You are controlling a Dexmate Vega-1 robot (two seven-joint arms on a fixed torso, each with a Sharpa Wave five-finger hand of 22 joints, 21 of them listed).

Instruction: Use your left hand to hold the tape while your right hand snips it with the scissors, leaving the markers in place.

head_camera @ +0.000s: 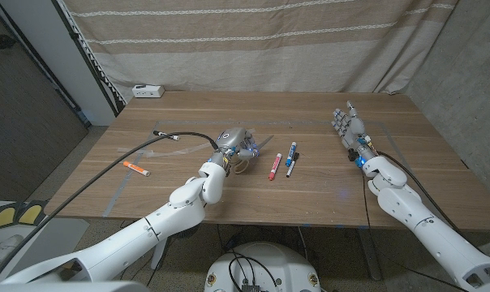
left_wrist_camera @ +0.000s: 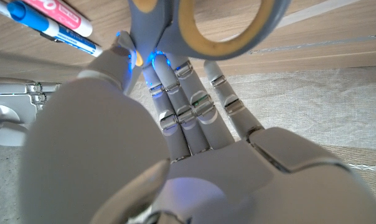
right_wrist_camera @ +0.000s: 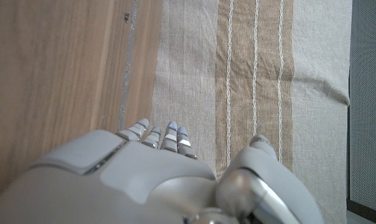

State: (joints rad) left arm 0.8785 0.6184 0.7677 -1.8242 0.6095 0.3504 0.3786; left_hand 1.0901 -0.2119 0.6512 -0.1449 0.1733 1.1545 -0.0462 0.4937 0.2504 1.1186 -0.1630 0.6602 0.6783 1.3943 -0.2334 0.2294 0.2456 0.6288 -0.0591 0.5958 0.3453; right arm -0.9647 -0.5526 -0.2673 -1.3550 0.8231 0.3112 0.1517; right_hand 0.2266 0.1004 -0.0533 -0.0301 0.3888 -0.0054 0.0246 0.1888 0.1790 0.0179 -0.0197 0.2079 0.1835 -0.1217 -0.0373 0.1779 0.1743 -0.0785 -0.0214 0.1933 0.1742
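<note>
My left hand (head_camera: 232, 148) is at the table's middle, holding the scissors (head_camera: 251, 154). In the left wrist view the scissors' grey handle with its yellow-lined loop (left_wrist_camera: 225, 25) lies at the tips of my straight fingers (left_wrist_camera: 188, 106). The thumb comes up beside the grey part and pinches it. Strips of grey tape are stuck on the table top. A red marker (head_camera: 274, 166), a blue marker (head_camera: 293, 152) and a black marker (head_camera: 290, 169) lie just right of that hand. My right hand (head_camera: 349, 128) stands at the far right with fingers apart, holding nothing.
An orange marker (head_camera: 136, 168) lies on the left part of the wooden table (head_camera: 188, 113). A black cable (head_camera: 180, 136) runs over the table behind my left arm. A white box (head_camera: 148, 91) sits at the back left edge. A striped curtain hangs behind.
</note>
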